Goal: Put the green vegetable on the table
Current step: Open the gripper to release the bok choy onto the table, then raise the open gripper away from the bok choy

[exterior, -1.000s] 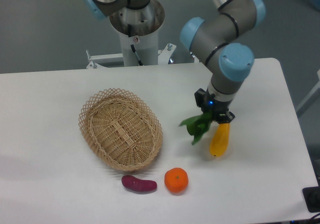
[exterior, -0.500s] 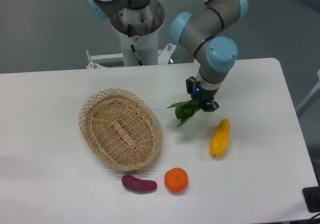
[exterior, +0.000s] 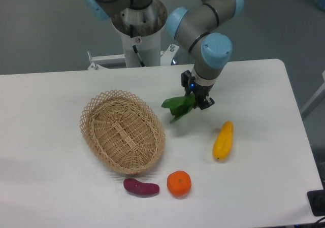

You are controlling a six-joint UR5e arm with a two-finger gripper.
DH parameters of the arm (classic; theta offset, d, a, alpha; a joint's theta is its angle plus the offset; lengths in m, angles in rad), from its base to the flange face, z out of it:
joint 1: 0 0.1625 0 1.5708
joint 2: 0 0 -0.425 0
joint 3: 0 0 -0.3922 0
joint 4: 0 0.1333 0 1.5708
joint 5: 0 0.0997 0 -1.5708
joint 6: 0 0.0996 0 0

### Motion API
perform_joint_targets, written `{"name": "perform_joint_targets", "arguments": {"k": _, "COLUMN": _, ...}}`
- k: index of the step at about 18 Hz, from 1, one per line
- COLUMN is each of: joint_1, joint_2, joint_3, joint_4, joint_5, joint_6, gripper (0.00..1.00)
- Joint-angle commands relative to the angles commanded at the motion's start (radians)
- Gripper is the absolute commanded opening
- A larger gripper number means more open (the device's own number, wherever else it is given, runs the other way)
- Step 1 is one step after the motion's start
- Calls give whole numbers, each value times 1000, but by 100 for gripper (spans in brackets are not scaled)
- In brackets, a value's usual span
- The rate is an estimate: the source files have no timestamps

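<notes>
Gripping green veg (exterior: 177,107) — gripper (exterior: 197,99) above table (exterior: 264,177), no labels.

Woven wicker basket (exterior: 122,131) looks rough; the white table (exterior: 264,182) smooth and matt.

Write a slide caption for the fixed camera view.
UR5e gripper carries the green vegetable above the table.

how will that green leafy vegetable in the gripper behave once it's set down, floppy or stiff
Probably fairly stiff: the green vegetable has leaves sticking out sideways from the gripper. It looks light, hanging from a small pinch. Flat leaves should keep it from rolling on the table.
</notes>
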Motion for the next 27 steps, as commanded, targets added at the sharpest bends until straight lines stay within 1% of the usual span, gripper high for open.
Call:
{"name": "perform_joint_targets", "arguments": {"k": 3, "joint_1": 2, "joint_2": 2, "joint_3": 17, "joint_4": -2, "joint_5": 0, "joint_6": 2, "gripper": 100}}
{"name": "perform_joint_targets", "arguments": {"k": 5, "joint_1": 5, "joint_2": 0, "joint_3": 44, "joint_4": -6, "joint_5": -2, "joint_6": 2, "gripper": 100}}
{"name": "perform_joint_targets", "arguments": {"k": 9, "joint_1": 8, "joint_2": -15, "joint_3": 168, "joint_4": -21, "joint_5": 2, "joint_6": -9, "gripper": 100}}
{"name": "perform_joint_targets", "arguments": {"k": 10, "joint_1": 8, "joint_2": -17, "joint_3": 190, "joint_4": -21, "joint_5": 2, "joint_6": -11, "gripper": 100}}
{"name": "perform_joint_targets", "arguments": {"k": 12, "joint_1": 8, "joint_2": -38, "joint_3": 244, "joint_4": -21, "joint_5": 3, "joint_6": -12, "gripper": 100}}
{"name": "perform_joint_targets", "arguments": {"k": 16, "joint_1": 6, "joint_2": -103, "joint_3": 365, "joint_4": -23, "joint_5": 5, "joint_6": -14, "gripper": 100}}
{"name": "perform_joint_targets", "arguments": {"k": 17, "joint_1": 6, "joint_2": -115, "joint_3": 394, "joint_4": -34, "joint_5": 5, "joint_6": -15, "gripper": 100}}
{"name": "perform_joint_targets", "arguments": {"k": 23, "joint_1": -3, "joint_2": -222, "joint_3": 589, "joint_4": -161, "joint_5": 8, "joint_6": -139, "gripper": 100}}
{"name": "perform_joint_targets", "arguments": {"k": 25, "joint_1": -6, "joint_2": -259, "joint_3": 653, "joint_4": -190, "joint_5": 9, "joint_6": -187, "gripper": 100}}
{"name": "perform_joint_targets", "arguments": {"k": 27, "joint_1": -9, "joint_2": -307, "joint_3": 704, "joint_4": -196, "joint_5": 11, "joint_6": -233, "gripper": 100}}
